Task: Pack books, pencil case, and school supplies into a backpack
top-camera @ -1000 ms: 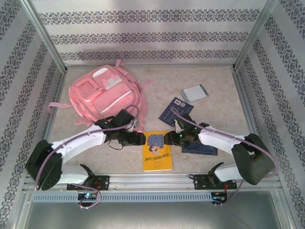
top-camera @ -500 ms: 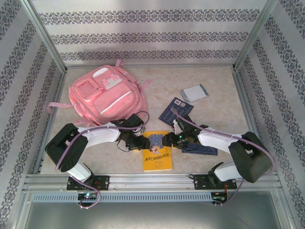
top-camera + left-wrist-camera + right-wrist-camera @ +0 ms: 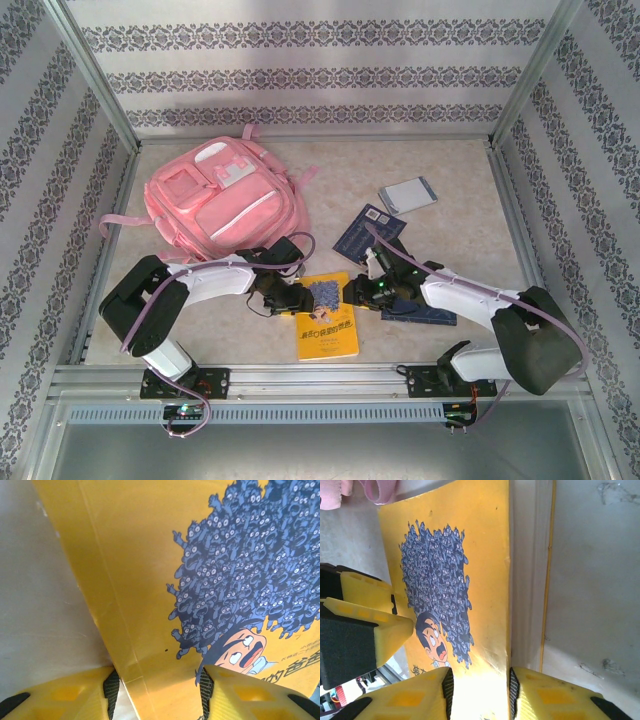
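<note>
On a beige speckled tabletop point(image 3: 470, 230) boxed in by patterned walls point(image 3: 300, 60), the pink backpack point(image 3: 225, 200) lies up-left of the yellow book point(image 3: 328, 318). Both arms fold low toward that book. The left gripper point(image 3: 300, 297) is at its left edge with jaws apart, and the right gripper point(image 3: 352, 293) is at its right edge. The right wrist view adds the white page edge point(image 3: 525, 580) beside the fingers; whether they pinch it I cannot tell.
</note>
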